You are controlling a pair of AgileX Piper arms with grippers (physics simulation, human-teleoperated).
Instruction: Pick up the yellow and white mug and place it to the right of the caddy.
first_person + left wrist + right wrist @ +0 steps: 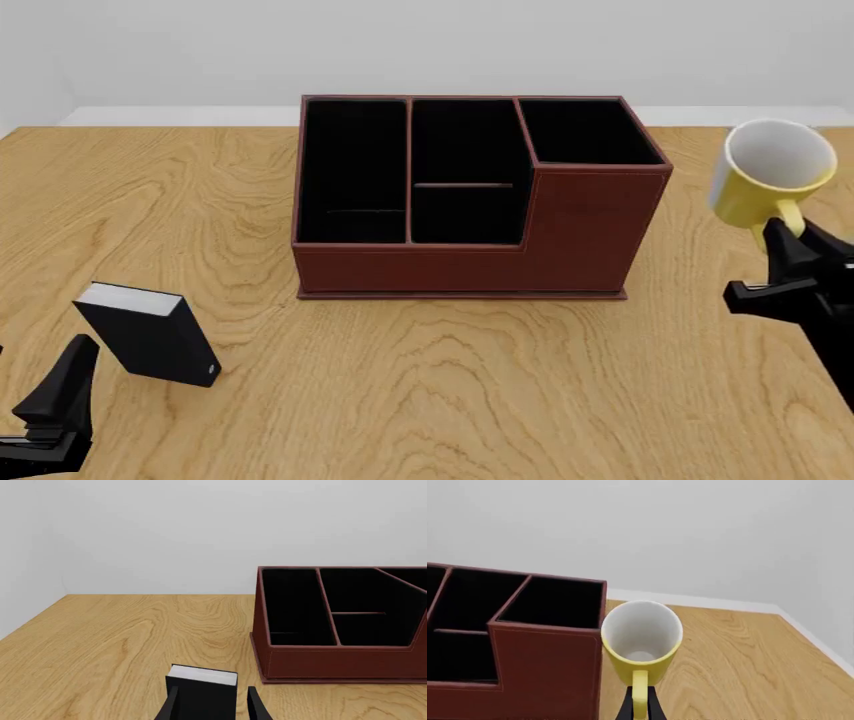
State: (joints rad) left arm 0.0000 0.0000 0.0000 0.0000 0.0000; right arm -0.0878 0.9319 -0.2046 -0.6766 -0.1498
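Observation:
The yellow and white mug hangs in the air to the right of the caddy, tilted so its white inside faces the camera. My right gripper is shut on the mug's yellow handle. In the right wrist view the mug sits just beyond the gripper, beside the caddy's taller section. My left gripper is open and low at the near left, far from the mug. The caddy also shows in the left wrist view.
A small black box with a white top lies just ahead of my left gripper and shows in the left wrist view. The wooden table ends at a white wall behind the caddy.

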